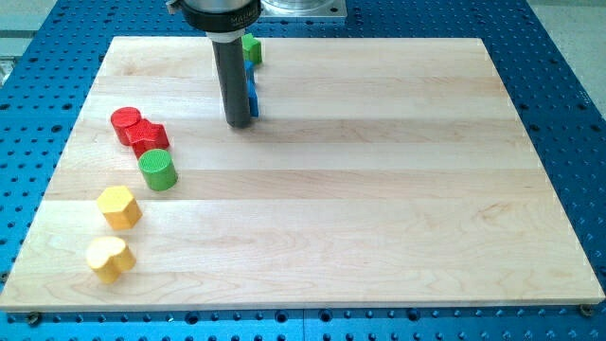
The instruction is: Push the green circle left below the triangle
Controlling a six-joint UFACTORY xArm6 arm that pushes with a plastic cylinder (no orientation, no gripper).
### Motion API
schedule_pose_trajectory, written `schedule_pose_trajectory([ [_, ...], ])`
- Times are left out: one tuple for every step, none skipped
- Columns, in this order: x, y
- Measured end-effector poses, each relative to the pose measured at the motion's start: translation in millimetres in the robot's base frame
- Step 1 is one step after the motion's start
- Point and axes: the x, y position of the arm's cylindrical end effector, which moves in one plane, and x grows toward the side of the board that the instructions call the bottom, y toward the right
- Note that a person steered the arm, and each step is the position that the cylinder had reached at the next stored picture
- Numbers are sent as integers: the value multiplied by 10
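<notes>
The green circle (157, 170) stands near the board's left side, touching the lower edge of a red block of unclear shape (151, 138). A red circle (125, 122) sits just up-left of that red block. My tip (238, 123) rests on the board to the right of and above the green circle, well apart from it. The rod hides most of a blue block (253, 98) right behind it. Its shape cannot be made out, and no triangle shows clearly. A second bit of blue (249, 67) shows above it.
A green block (252, 47) sits at the board's top edge, partly hidden by the rod. A yellow hexagon (119, 206) and a yellow heart-like block (109, 258) lie below the green circle at the lower left. The board (379, 189) ends close to the left of these blocks.
</notes>
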Motion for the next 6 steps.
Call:
schedule_pose_trajectory([
  [187,-53],
  [886,-122],
  [1475,-381],
  [1794,-932],
  [1777,-1112],
  [1532,-1126],
])
